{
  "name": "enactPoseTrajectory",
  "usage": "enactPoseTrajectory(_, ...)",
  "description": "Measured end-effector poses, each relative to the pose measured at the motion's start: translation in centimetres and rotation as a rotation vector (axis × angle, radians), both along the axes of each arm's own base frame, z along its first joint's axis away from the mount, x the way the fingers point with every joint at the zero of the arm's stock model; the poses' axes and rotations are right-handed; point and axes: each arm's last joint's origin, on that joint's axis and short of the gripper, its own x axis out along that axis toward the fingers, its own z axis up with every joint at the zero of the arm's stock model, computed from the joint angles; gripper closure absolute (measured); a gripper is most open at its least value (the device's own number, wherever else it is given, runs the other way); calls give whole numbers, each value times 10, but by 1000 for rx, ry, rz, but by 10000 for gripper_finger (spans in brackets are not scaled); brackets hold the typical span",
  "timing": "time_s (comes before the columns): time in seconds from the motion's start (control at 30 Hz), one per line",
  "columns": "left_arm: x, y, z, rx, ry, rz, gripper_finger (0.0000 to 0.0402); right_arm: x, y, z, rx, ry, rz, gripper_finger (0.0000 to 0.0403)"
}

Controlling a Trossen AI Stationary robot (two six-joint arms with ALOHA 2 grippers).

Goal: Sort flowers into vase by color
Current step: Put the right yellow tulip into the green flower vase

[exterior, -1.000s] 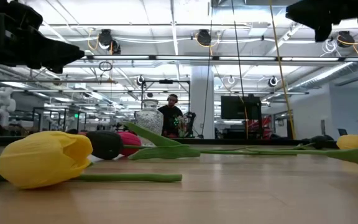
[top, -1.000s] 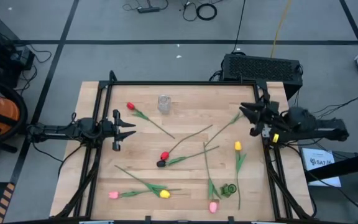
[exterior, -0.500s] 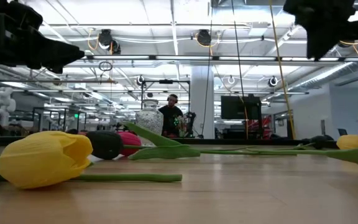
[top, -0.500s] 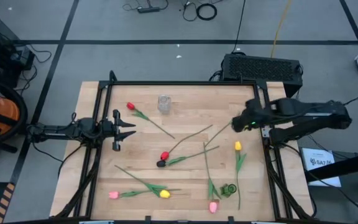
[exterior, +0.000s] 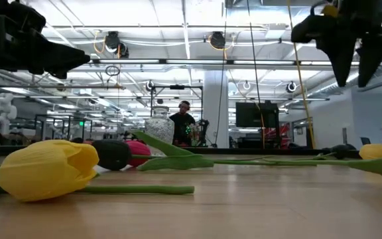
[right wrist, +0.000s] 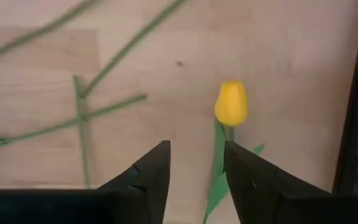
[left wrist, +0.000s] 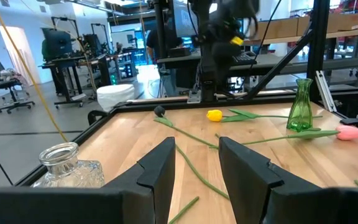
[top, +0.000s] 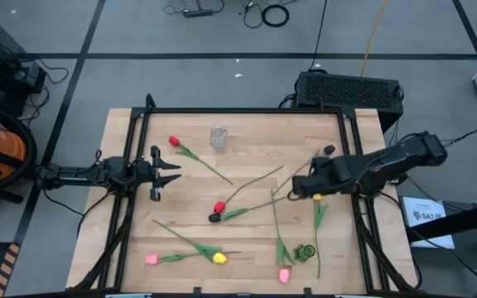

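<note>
Yellow tulip is lying on the wooden worktop, and the right claw is hovering just above it with fingers apart. Left claw is waiting open at the left side, near the glass vase.

Almost no text, label, brand, number or sign can be read in any view. A white sheet lying on the floor beside the surface carries dark printing, but only its largest characters can be made out.
</note>
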Motion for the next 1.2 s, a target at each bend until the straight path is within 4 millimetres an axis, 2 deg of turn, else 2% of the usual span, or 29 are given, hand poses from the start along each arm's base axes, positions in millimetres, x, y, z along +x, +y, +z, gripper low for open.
enactPoseTrajectory(0.2,0,0,0,0,0,0,269,0,21,-36,123,123,-60,234)
enactPoseTrajectory(0.37,0,0,0,0,0,0,269,-10,34,-77,205,76,-82,230)
enactPoseTrajectory(0.5,0,0,0,0,0,0,269,-24,36,-103,201,82,-104,229)
enactPoseTrajectory(0.63,0,0,0,0,0,0,269,-35,32,-118,162,99,-102,230)
enactPoseTrajectory(0.73,0,0,0,0,0,0,269,-37,30,-126,147,67,-85,234)
enactPoseTrajectory(0.83,0,0,0,0,0,0,269,-40,28,-132,141,45,-69,259)
enactPoseTrajectory(1.07,0,0,0,0,0,0,269,-39,26,-131,62,-1,44,389)
enactPoseTrajectory(1.13,0,0,0,0,0,0,269,-38,25,-125,18,-25,86,390)
enactPoseTrajectory(1.2,0,0,0,0,0,0,269,-39,19,-116,-122,-41,118,389)
